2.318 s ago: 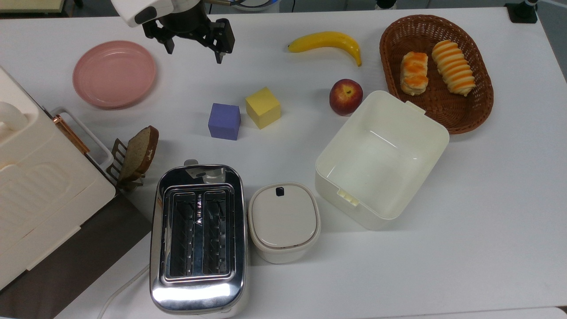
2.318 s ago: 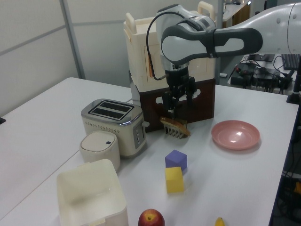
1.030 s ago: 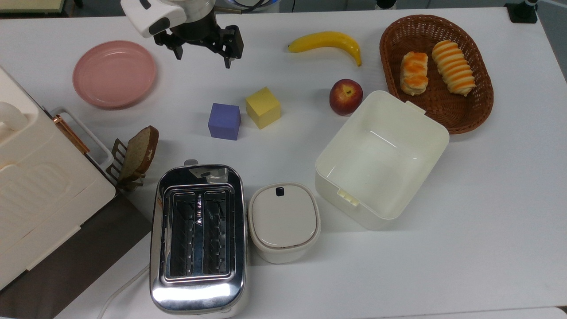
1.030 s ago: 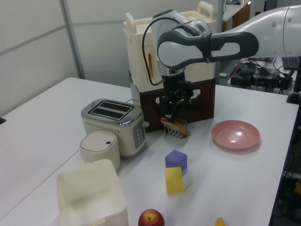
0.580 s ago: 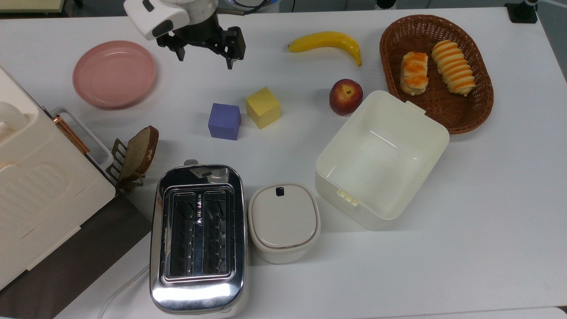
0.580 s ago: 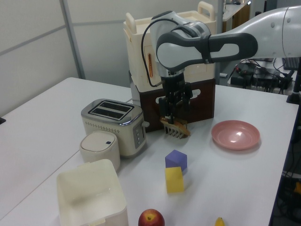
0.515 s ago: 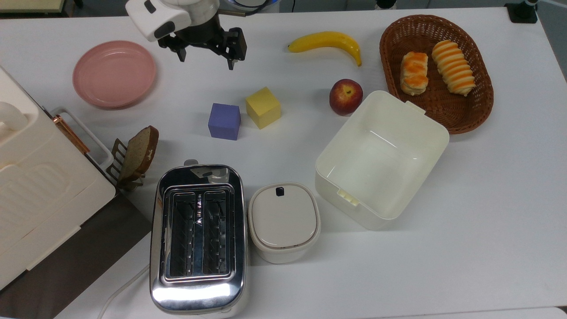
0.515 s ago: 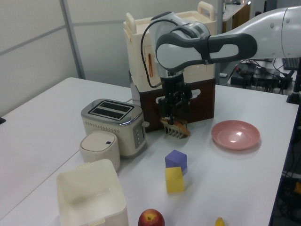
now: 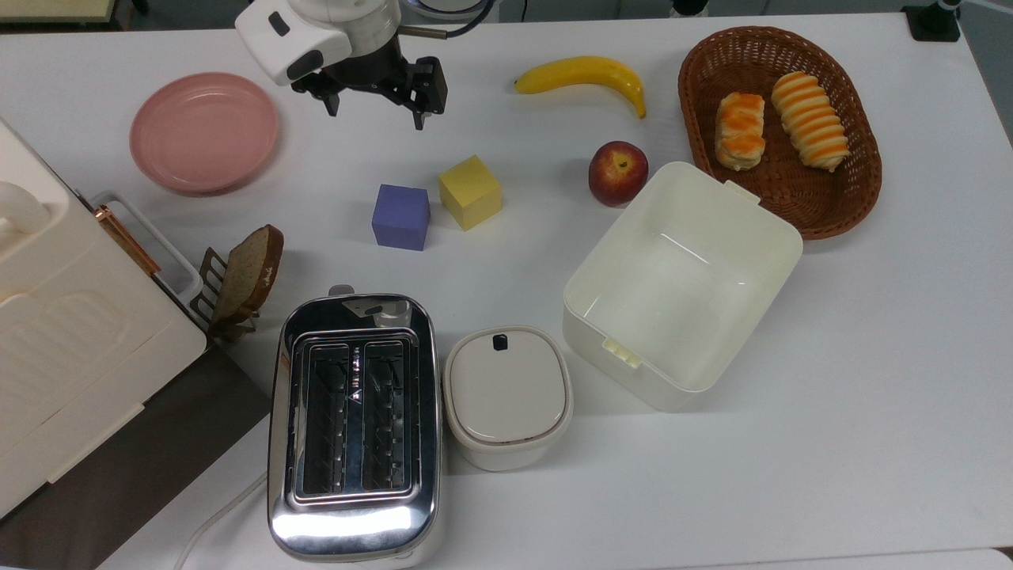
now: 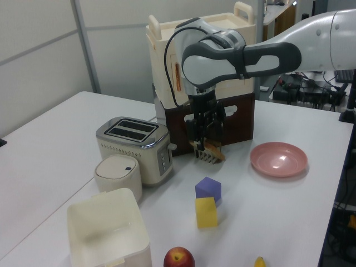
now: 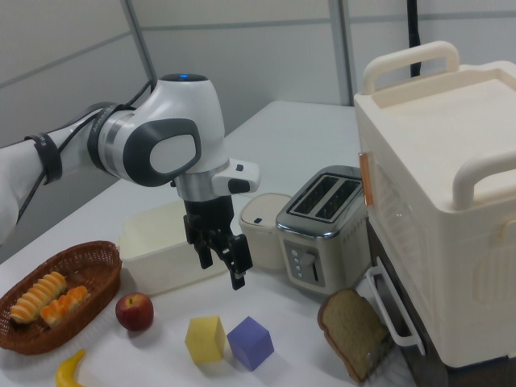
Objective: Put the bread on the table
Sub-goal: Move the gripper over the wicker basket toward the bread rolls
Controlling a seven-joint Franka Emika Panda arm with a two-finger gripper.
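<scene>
You have 2 rolls in 1 woven wicker basket [image 9: 696, 119]: chunky glazed bread [image 9: 740, 131], ridged striped roll [image 9: 810, 121] | smooth white tabletop [image 9: 870, 380] | pincer [image 9: 378, 112] spread, empty

2 rolls in basket [image 9: 851, 198], upper right of top view: 1 chunky glazed bread [image 9: 740, 131], 1 striped spiral roll [image 9: 810, 120]. 1 toast slice [image 9: 249, 271]. 2 cubes: 1 purple [image 9: 401, 217], 1 yellow [image 9: 470, 191]. 1 banana [image 9: 583, 74]. 1 apple [image 9: 617, 173]. 1 pink plate [image 9: 204, 131]. 1 toaster [image 9: 354, 427]. 1 open tub [image 9: 682, 283]. 1 lidded container [image 9: 507, 396].
</scene>
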